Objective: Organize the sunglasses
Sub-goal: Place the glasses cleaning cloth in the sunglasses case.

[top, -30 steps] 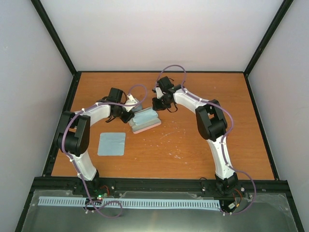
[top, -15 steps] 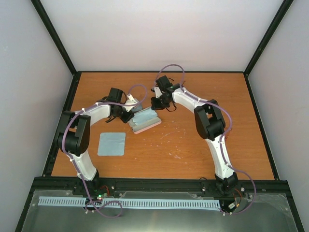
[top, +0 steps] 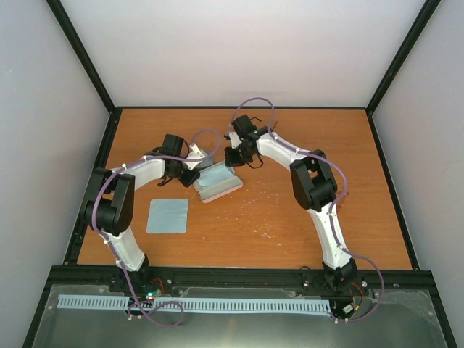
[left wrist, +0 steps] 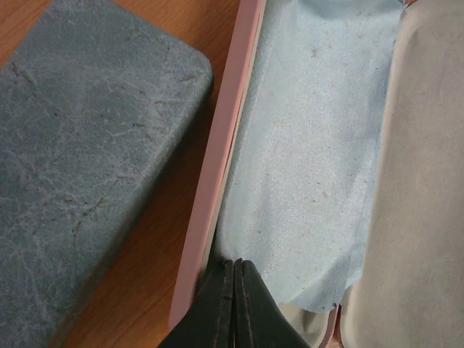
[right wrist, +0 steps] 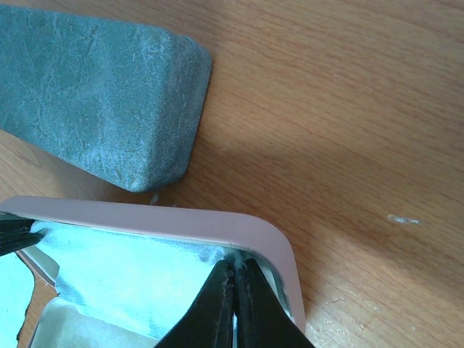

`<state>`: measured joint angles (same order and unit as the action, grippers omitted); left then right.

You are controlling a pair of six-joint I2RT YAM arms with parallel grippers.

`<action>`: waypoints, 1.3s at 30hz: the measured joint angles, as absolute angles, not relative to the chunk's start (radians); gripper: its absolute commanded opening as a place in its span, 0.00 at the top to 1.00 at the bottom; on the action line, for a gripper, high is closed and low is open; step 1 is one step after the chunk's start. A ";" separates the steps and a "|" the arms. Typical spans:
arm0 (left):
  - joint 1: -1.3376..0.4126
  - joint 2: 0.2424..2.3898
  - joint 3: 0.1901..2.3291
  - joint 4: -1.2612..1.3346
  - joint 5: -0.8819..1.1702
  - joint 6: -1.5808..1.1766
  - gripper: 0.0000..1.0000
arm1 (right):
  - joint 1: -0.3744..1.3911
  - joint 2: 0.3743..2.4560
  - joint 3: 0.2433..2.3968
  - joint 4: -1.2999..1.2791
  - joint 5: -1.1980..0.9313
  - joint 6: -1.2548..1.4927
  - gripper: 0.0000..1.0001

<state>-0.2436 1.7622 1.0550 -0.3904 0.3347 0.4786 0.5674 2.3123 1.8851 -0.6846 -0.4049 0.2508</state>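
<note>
No sunglasses show in any view. An open pink case (top: pixel 226 189) lies mid-table with a light-blue cloth (top: pixel 216 176) spread inside it. My left gripper (top: pixel 193 175) is at the case's left end. In the left wrist view its jaws (left wrist: pixel 235 262) are shut at the edge of the cloth (left wrist: pixel 312 159), just inside the pink wall (left wrist: pixel 217 181). My right gripper (top: pixel 233 159) is at the case's far right corner. In the right wrist view its jaws (right wrist: pixel 234 267) are shut on a corner of the cloth (right wrist: pixel 138 272), inside the pink rim (right wrist: pixel 181 221).
A closed blue-grey case (left wrist: pixel 80 167) lies right beside the pink one, on its far side in the right wrist view (right wrist: pixel 94 94). A second light-blue cloth (top: pixel 167 215) lies flat at the near left. Black frame posts and pale walls ring the table.
My right gripper has shifted slightly left along the far end of the pink case. The left gripper and the case have hardly moved.
</note>
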 measured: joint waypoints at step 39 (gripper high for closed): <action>-0.243 1.755 1.044 -0.389 0.253 0.462 0.80 | 0.568 2.331 1.906 -0.693 -0.393 0.244 0.72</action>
<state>-0.2428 1.7546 1.0435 -0.3893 0.2527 0.4622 0.5682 2.3314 1.9060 -0.6926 -0.3927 0.2436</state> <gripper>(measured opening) 0.193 0.265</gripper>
